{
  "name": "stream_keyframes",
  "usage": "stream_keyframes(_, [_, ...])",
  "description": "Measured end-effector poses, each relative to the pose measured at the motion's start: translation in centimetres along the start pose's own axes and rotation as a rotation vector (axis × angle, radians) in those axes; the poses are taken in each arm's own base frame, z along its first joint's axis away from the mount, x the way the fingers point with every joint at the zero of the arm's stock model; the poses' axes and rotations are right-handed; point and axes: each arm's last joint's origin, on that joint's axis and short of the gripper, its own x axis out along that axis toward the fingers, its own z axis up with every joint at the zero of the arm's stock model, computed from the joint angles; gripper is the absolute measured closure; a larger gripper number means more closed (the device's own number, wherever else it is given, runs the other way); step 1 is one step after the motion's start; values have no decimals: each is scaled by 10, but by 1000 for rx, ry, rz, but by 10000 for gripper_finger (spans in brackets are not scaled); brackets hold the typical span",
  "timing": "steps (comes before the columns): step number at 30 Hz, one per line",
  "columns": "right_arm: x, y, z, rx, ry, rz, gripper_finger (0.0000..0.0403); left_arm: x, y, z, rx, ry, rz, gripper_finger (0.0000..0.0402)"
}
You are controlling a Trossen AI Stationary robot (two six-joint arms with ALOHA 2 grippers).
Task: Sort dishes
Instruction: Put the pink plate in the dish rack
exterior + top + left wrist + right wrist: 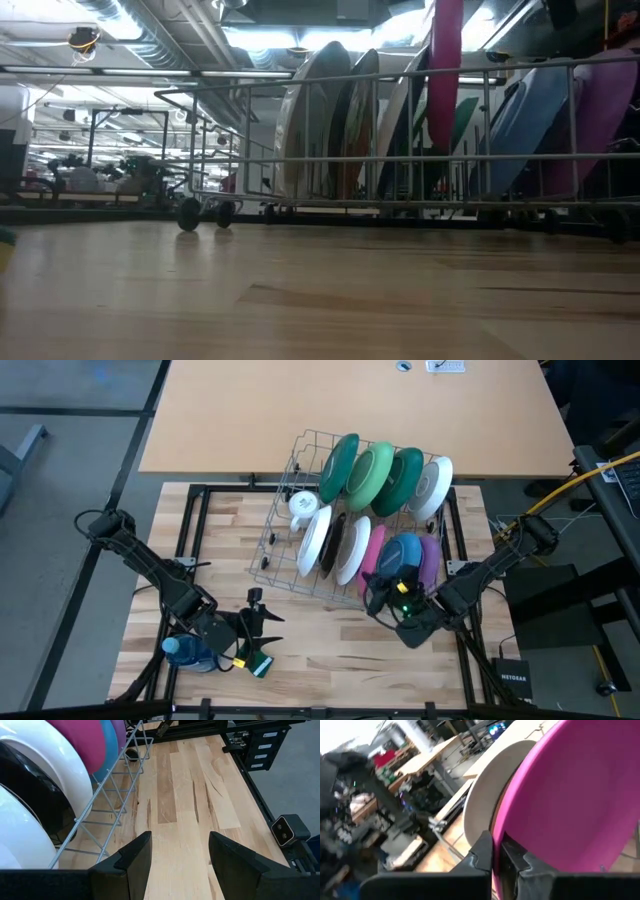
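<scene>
Over on the left, the left tool [262, 622] hangs well above the pale wooden plank worktop [330, 640], its two dark fingers [131, 862] about half open with nothing but bare wood between them. A small green sponge [262, 666] lies just beside it, and a blue bottle [185, 651] sits close behind, under the arm.

Ahead of that tool stands the silver wire dish rack [283, 510], loaded with round plates on edge. In the row nearer the tool: a white plate [314, 540], a black plate [331, 544], another white plate [352, 550], then a bright pink plate [373, 550], a blue plate [402, 550] and a purple plate [430, 552]. In the far row: a dark green plate [339, 467], a light green plate [371, 476], another dark green plate [405, 475] and a white plate with a grey centre [432, 487]. A small white mug [303, 506] sits in the rack at that row's left end.

On to the right: the right tool [392, 603] is up against the rack's right end, and its fingers [482, 851] are pressed together on the rim of the bright pink plate, pinching it, with a white plate just beyond it.
</scene>
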Motion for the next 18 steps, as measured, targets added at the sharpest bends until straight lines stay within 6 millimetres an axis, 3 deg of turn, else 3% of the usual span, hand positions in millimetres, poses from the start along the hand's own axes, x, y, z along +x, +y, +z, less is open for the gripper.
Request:
stream_keyframes(12, [-7, -9, -6, -207, 95, -12, 395, 0, 0, 0, -25, 0, 0, 218])
stream_keyframes(18, [-3, -11, -5, -223, 96, -34, 395, 0, 0, 0, -25, 0, 0, 218])
